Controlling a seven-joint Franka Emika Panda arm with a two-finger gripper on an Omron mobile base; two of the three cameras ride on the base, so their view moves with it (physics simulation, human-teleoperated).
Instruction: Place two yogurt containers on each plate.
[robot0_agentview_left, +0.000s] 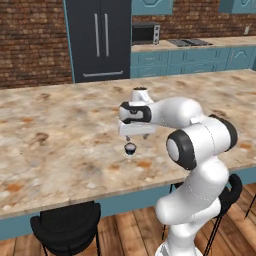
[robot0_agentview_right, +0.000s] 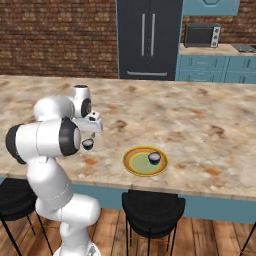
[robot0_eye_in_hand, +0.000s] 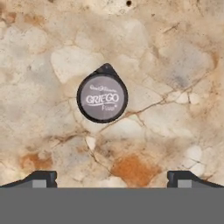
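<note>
Gripper (robot0_agentview_left: 135, 136) hangs right above a yogurt cup (robot0_agentview_left: 130, 148) on the marble island counter (robot0_agentview_left: 60, 130), pointing straight down at it. In the hand view the two fingertips (robot0_eye_in_hand: 40, 178) sit wide apart at the bottom corners with nothing between them, so it's spread open and holding nothing. The cup (robot0_eye_in_hand: 102, 96) sits upright on the bare stone a bit ahead of the fingertips, grey foil lid up (you can actually read "GRIEGO" on it), with a small pull tab sticking out at the top edge.

From the right base view, the same cup (robot0_agentview_right: 88, 144) is just below the gripper (robot0_agentview_right: 90, 136), and the yellow-rimmed plate (robot0_agentview_right: 134, 162) with the pale green centre is off to the cup's right, near the counter's front edge. That plate already has one yogurt container (robot0_agentview_right: 154, 158) on it, standing toward its right side. The cup under the gripper is well apart from the plate.

Behind the counter there's a dark fridge (robot0_agentview_left: 97, 37) against the brick wall.
</note>
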